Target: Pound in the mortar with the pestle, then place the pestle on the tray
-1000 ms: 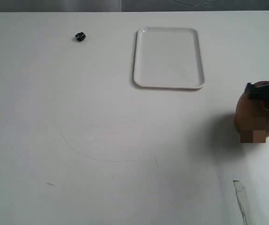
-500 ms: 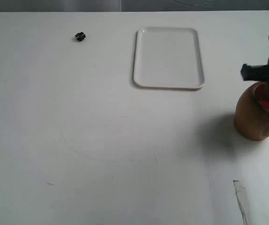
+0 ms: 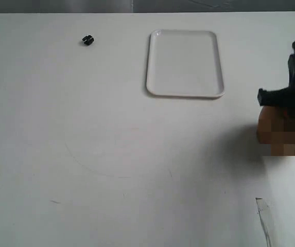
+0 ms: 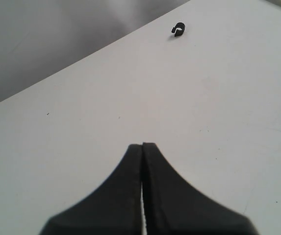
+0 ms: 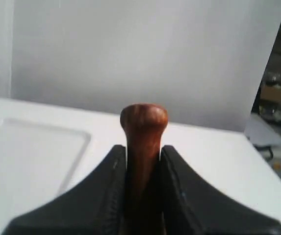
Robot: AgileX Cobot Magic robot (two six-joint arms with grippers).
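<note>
Pestle [image 5: 143, 142] is clamped in right fingers [image 5: 179, 196] over mortar [image 3: 265, 123]; pounding is judged underway, with placement on tray [image 3: 185, 62] outstanding; left fingers [image 4: 115, 196] are pressed together.

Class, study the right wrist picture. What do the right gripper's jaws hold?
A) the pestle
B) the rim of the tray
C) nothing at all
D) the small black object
A: the right gripper has its jaws shut on the shaft of the reddish-brown pestle, whose rounded end sticks out beyond them.
</note>
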